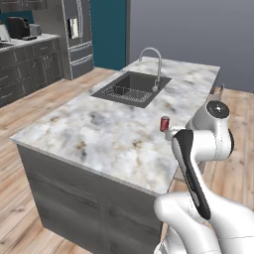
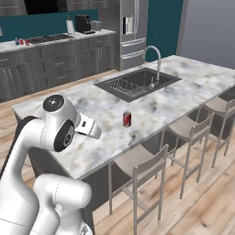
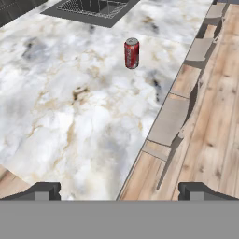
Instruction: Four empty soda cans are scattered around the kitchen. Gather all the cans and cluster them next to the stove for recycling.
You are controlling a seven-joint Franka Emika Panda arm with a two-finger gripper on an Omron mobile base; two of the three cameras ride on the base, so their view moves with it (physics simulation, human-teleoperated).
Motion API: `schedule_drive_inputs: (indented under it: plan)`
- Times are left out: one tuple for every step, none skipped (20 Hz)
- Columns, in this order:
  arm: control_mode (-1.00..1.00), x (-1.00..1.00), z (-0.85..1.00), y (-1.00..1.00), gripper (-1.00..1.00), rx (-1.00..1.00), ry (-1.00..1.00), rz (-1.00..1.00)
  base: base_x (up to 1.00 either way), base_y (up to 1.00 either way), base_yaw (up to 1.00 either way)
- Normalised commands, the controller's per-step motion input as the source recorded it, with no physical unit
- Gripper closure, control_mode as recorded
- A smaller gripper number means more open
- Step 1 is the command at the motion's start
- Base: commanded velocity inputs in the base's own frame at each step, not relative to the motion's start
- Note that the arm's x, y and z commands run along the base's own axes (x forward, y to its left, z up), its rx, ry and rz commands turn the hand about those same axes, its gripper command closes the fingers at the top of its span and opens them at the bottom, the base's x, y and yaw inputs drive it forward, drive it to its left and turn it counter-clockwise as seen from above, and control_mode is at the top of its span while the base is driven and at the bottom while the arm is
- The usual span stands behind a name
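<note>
Our gripper (image 3: 119,190) hangs with jaws spread wide and empty above the near edge of a marble island (image 1: 99,134). Ahead of us one red can (image 3: 131,53) stands upright on the marble near the stool side, well apart from the fingers. Beyond it we see a dark sink (image 2: 137,82) with a curved tap (image 2: 155,62). Stools (image 2: 147,172) line the island over wood flooring. Against the far teal wall, more cans (image 2: 21,41) sit just beside the stove (image 2: 48,38), and a steel fridge (image 2: 133,27) stands further along.

The white arm (image 1: 198,163) stands folded at the elbow, forearm reaching forward and angled downward. The gripper (image 3: 119,190) has its 2 dark fingertips (image 3: 44,190) spread wide apart (nothing between them), holding nothing.
</note>
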Motion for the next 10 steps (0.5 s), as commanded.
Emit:
schedule_drive_inputs:
  plan:
    - [1.0,0.0,0.0,0.0,-1.0,0.0,0.0,0.0,0.14,-0.68,0.17]
    - [1.0,0.0,0.0,0.0,-1.0,0.0,0.0,0.0,0.14,-0.65,0.14]
    - [1.0,0.0,0.0,0.0,-1.0,0.0,0.0,0.0,0.14,-0.69,0.14]
    - [1.0,0.0,0.0,0.0,-1.0,0.0,0.0,0.0,0.13,-0.69,0.13]
    - [1.0,0.0,0.0,0.0,-1.0,0.0,0.0,0.0,0.14,-0.68,0.13]
    - [1.0,0.0,0.0,0.0,-1.0,0.0,0.0,0.0,0.12,-0.68,0.13]
    - [1.0,0.0,0.0,0.0,-1.0,0.0,0.0,0.0,0.14,-0.69,0.12]
    - [1.0,0.0,0.0,0.0,-1.0,0.0,0.0,0.0,0.14,-0.7,0.11]
    - [1.0,0.0,0.0,0.0,-1.0,0.0,0.0,0.0,0.11,-0.71,0.11]
    - [1.0,0.0,0.0,0.0,-1.0,0.0,0.0,0.0,0.1,-0.68,0.1]
